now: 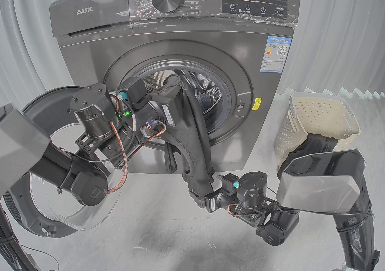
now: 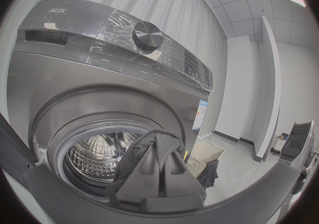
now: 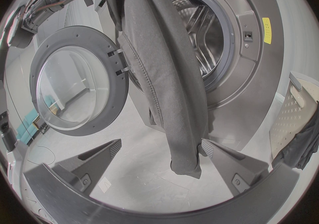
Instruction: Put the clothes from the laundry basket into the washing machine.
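The grey washing machine [image 1: 236, 49] stands with its round door [image 1: 48, 123] swung open to the left. My left gripper [image 1: 176, 90] is shut on the top of a long black garment [image 1: 198, 139], holding it in front of the drum opening [image 1: 212, 95]. In the left wrist view the fingers [image 2: 146, 175] pinch the bunched cloth [image 2: 159, 141] before the drum [image 2: 96, 155]. The garment [image 3: 166, 78] hangs down to my right gripper [image 3: 160, 143], which is open, with the cloth's lower end between its fingers and against one finger [image 3: 226, 161]. That gripper [image 1: 197, 200] sits low, but well above the floor.
A cream laundry basket [image 1: 321, 117] stands on the floor right of the machine, with another dark cloth [image 1: 317, 144] draped over its front rim. The open door [image 3: 76, 78] takes up the space at left. Bare grey floor lies in front of the machine.
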Robot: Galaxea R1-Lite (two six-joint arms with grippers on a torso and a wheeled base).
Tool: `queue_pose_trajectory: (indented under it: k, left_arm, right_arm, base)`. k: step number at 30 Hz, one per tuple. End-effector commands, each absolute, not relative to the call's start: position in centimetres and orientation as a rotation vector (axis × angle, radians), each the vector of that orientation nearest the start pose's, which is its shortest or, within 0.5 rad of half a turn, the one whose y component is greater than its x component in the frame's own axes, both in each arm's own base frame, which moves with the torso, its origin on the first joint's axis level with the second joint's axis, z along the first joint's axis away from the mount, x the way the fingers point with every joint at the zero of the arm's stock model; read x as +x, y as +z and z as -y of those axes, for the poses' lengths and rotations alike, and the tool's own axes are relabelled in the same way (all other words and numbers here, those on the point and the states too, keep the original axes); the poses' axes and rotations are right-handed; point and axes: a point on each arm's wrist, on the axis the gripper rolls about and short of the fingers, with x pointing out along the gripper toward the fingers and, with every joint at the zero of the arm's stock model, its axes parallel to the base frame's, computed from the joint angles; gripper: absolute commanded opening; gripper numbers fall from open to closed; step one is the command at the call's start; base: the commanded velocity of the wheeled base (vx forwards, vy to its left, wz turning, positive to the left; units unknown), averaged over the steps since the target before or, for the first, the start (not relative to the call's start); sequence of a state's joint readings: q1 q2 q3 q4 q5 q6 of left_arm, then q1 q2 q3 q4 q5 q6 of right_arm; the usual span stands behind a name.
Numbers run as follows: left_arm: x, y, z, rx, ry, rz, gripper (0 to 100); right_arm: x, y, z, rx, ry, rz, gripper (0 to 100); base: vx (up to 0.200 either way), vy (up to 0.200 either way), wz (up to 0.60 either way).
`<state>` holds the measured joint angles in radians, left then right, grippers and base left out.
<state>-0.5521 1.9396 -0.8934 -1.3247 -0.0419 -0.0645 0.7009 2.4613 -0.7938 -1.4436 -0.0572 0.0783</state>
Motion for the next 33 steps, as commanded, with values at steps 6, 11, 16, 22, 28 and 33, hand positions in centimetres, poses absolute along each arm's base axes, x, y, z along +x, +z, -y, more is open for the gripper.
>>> queue_pose_trajectory:
  k: [6, 11, 16, 22, 28, 33]
  left_arm:
    - [30.3, 19.6, 19.3, -0.137, -0.608, 0.256, 0]
    - [30.2, 19.6, 19.4, -0.137, -0.609, 0.257, 0]
    - [30.3, 19.6, 19.3, -0.137, -0.608, 0.257, 0]
    - [30.2, 19.6, 19.4, -0.138, -0.609, 0.259, 0]
    - [30.2, 19.6, 19.3, -0.138, -0.608, 0.257, 0]
    - [30.2, 19.6, 19.3, -0.139, -0.608, 0.258, 0]
  right_arm:
    - [32.9, -4.7, -25.8, -0.032, 0.604, -0.247, 100]
    - [34.8, -5.4, -26.6, -0.022, 0.593, -0.218, 100]
    - [34.9, -6.2, -26.6, -0.024, 0.591, -0.225, 100]
    - [36.0, -6.1, -26.6, -0.01, 0.576, -0.193, 100]
    - [36.6, -6.4, -26.9, -0.003, 0.575, -0.173, 100]
    - [37.0, -7.0, -27.5, 0.003, 0.579, -0.16, 100]
  base:
    - [0.0, 0.0, 0.0]
    - [0.0, 0.0, 0.0]
    - [0.0, 0.0, 0.0]
    - [0.0, 0.0, 0.0]
    - [0.0, 0.0, 0.0]
    - [0.0, 0.0, 0.0]
